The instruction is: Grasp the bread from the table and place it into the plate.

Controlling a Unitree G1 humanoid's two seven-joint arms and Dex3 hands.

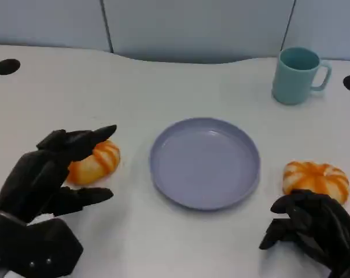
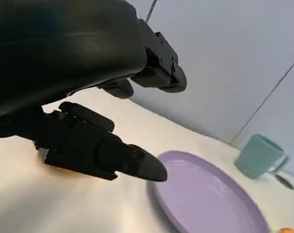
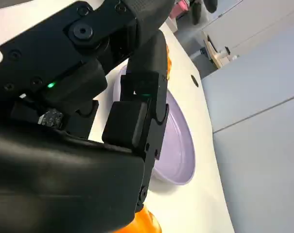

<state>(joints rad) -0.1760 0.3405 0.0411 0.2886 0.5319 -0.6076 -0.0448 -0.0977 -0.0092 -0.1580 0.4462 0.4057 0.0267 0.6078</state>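
Note:
An orange-striped bread (image 1: 96, 162) lies on the white table left of the lilac plate (image 1: 205, 162). My left hand (image 1: 47, 179) is beside it with fingers spread: upper fingers reach over its near-left edge and the thumb hovers above the table in front, holding nothing. In the left wrist view the left hand (image 2: 78, 73) hides most of that bread (image 2: 57, 168), with the plate (image 2: 210, 194) beyond. A second bread (image 1: 315, 179) lies right of the plate. My right hand (image 1: 316, 229) sits just in front of it, fingers loosely bent and empty. The right wrist view shows the plate (image 3: 178, 145) and the second bread (image 3: 147, 224).
A teal mug (image 1: 296, 75) stands at the back right, well behind the plate. Two dark round holes (image 1: 7, 66) sit in the tabletop near its far corners. A grey partition wall runs behind the table.

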